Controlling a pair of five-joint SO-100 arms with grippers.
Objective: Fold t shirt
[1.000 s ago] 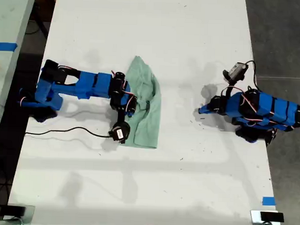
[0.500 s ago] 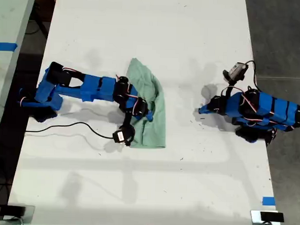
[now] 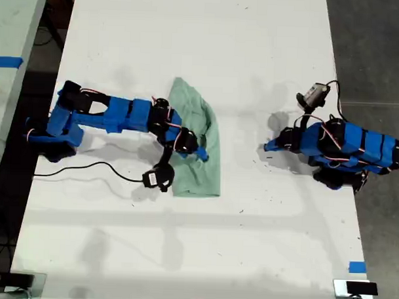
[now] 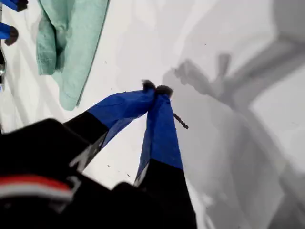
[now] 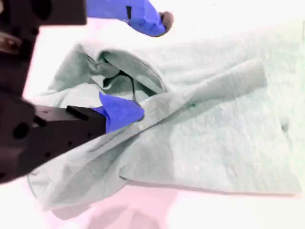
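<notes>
The pale mint-green t shirt [image 3: 203, 174] lies wrinkled on the white table, its pointed end toward the far edge in the exterior view. My second gripper [image 3: 198, 152] hovers over the shirt's middle, reaching in from the exterior view's left. It is open: one finger [image 5: 120, 112] rests on a raised fold of the t shirt [image 5: 214, 138], the other is held apart above the cloth. My first gripper [image 3: 268, 146] is shut on nothing at the exterior view's right, well apart from the shirt. Its closed tips [image 4: 157, 88] hang over bare table, with the t shirt [image 4: 66, 43] far off.
A black cable [image 3: 87, 169] trails from the second arm across the table [image 3: 183, 254] toward the exterior view's left. Blue tape [image 3: 357, 266] marks the table edge at the exterior view's right. A second table with blue tape [image 3: 6, 61] stands at the exterior view's left.
My second gripper pushed toward the exterior view's right and the shirt's lower part slid that way with it. Since then its wrist has drawn back slightly; the first arm stayed still.
</notes>
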